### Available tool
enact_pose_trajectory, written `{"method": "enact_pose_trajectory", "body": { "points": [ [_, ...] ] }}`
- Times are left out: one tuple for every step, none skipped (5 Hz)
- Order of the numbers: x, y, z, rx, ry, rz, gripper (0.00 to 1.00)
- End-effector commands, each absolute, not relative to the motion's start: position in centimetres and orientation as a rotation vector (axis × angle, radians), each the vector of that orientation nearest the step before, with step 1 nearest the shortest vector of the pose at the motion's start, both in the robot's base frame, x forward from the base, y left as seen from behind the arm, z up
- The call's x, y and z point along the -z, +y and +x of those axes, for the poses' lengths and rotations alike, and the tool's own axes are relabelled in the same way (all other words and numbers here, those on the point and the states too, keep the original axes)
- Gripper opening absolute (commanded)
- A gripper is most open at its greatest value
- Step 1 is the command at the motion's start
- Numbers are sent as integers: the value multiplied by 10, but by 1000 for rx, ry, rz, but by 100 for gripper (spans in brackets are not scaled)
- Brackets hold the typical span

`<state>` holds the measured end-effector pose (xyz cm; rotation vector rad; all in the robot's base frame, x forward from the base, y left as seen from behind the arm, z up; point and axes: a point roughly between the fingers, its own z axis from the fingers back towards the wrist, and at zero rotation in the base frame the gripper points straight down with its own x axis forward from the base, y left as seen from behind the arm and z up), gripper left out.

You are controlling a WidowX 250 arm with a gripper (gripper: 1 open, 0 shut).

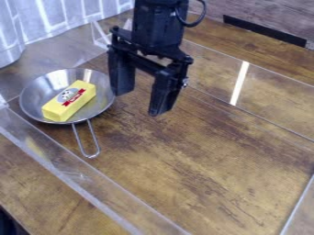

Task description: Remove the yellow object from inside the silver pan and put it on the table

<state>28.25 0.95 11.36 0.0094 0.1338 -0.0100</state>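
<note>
The yellow object [68, 100], a small block with a red and white label on top, lies inside the silver pan [37, 87] at the left of the table [208, 165]. The pan's thin wire handle [86, 140] points toward the front edge. My black gripper [139, 86] hangs pointing down just right of the pan, above its right rim. It is open, its two fingers wide apart with nothing between them. The finger at the left of the picture overlaps the pan's right rim; the other finger [162, 94] is over bare wood.
Clear glossy strips [240, 83] cross the dark wood top. A white curtain [55, 18] hangs at the back left, and a transparent stand [105, 39] sits behind the pan.
</note>
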Motion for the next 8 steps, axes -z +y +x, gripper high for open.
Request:
{"method": "enact_pose_trajectory", "body": {
  "points": [
    [-117, 20, 283, -16, 113, 15, 100],
    [-113, 25, 281, -22, 124, 17, 100],
    [-110, 34, 279, -41, 132, 21, 100],
    [-109, 49, 276, -68, 133, 34, 100],
    [-108, 65, 274, -92, 133, 40, 100],
    [-106, 82, 274, -119, 132, 49, 100],
    [-102, 88, 275, -133, 135, 49, 100],
    [-100, 95, 277, -159, 137, 49, 100]
  ]
}}
